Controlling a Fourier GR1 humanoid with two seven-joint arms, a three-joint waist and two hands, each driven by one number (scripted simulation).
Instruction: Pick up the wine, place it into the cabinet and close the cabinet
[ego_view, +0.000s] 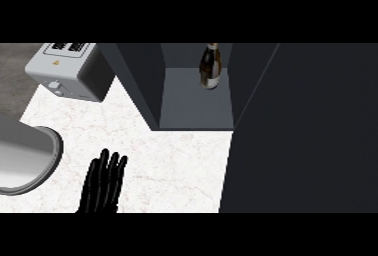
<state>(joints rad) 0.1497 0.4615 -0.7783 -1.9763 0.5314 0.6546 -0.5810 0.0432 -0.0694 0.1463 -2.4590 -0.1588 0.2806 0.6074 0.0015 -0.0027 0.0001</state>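
Head view, looking steeply down at the worktop (177, 165). The wine bottle (210, 67) stands upright inside the open cabinet (140, 85), on its floor toward the back and right, and no hand touches it. From my station I judge the pick and the placing as done; only the closing is left. The cabinet door (303, 130) (the broad dark panel filling the right of the view) stands swung out over the worktop, and I take it that it must be pushed round to the cabinet's front.

The left robot hand (103, 182) shows at the lower edge, left of the cabinet and well apart from it. It is open, with fingers straight and pointing up the view, and holds nothing; I read it as resting. The right robot hand does not show, so I cannot tell its state.

Writing: the wine bottle carries a pale label on its body, but I can read no brand or word on it. The toaster (70, 72) at upper left bears a small yellow triangular mark on its top (no legible text).
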